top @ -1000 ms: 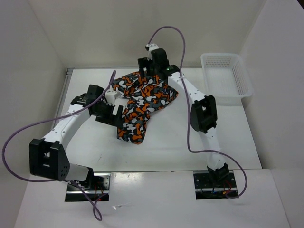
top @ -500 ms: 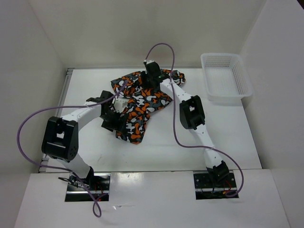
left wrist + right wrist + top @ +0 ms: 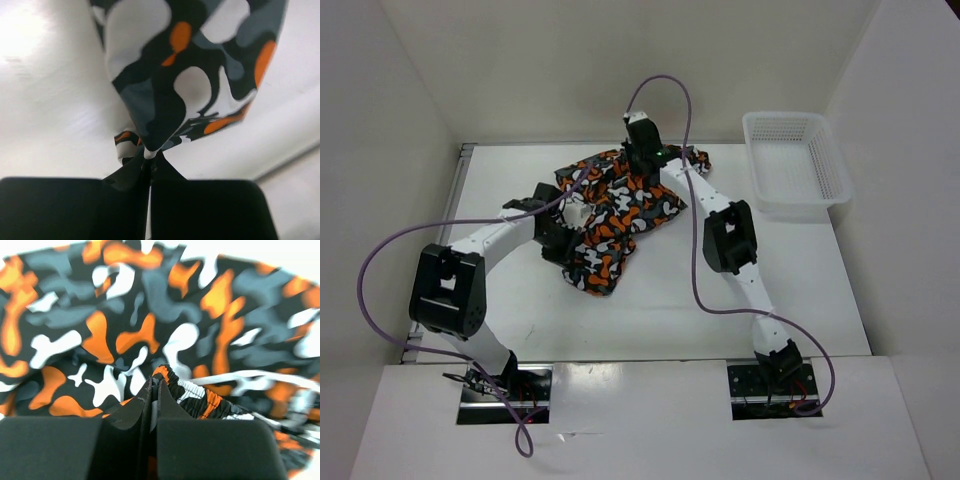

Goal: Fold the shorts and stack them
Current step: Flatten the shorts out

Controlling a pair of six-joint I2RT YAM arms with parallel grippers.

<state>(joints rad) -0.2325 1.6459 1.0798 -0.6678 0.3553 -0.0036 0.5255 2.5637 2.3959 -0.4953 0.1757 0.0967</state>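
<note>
Left gripper (image 3: 150,161) and right gripper (image 3: 155,385) both pinch the shorts (image 3: 620,215), so lift evenly and keep the cloth taut imo.

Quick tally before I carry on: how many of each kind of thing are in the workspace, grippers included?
Shorts: 1, crumpled, pinched by both grippers
White mesh basket: 1
Grippers: 2, left gripper and right gripper
Total: 4
</note>
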